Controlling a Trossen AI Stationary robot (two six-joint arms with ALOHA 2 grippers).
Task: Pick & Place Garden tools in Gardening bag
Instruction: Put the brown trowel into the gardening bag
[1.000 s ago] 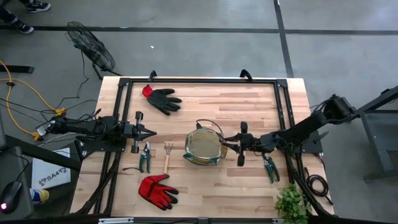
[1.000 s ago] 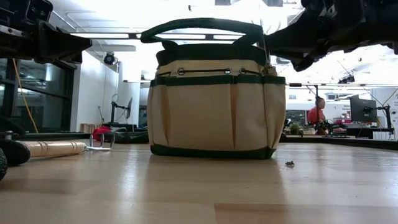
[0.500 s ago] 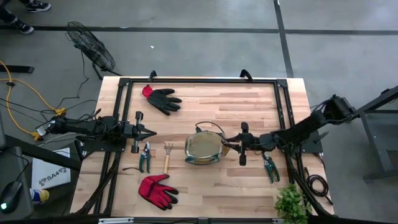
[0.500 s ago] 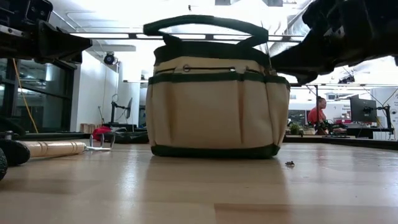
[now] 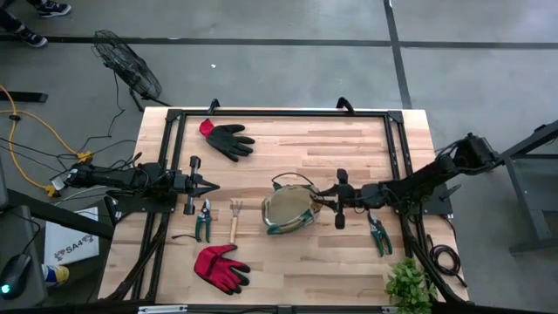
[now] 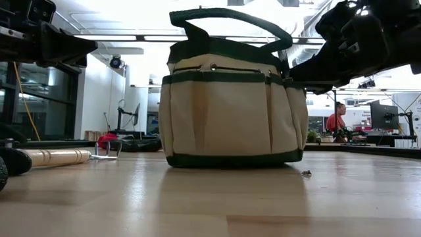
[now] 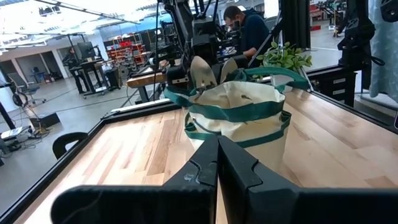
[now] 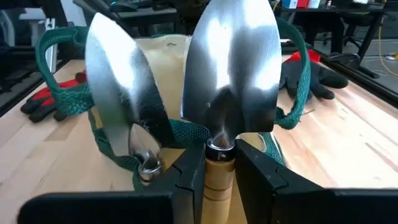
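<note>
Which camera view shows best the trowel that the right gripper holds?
The right wrist view: the trowel fills it, handle clamped in the right gripper. The left wrist view shows its blade tip; in the high and low views it is hardly discernible.

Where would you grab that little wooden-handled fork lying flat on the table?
Probably by the pale wooden handle of the small garden fork, from straight above. It lies flat with its tines pointing toward the table's far edge, and the handle is its longest straight part. Bare table shows on both sides, with the green-handled pruners close on one.
</note>
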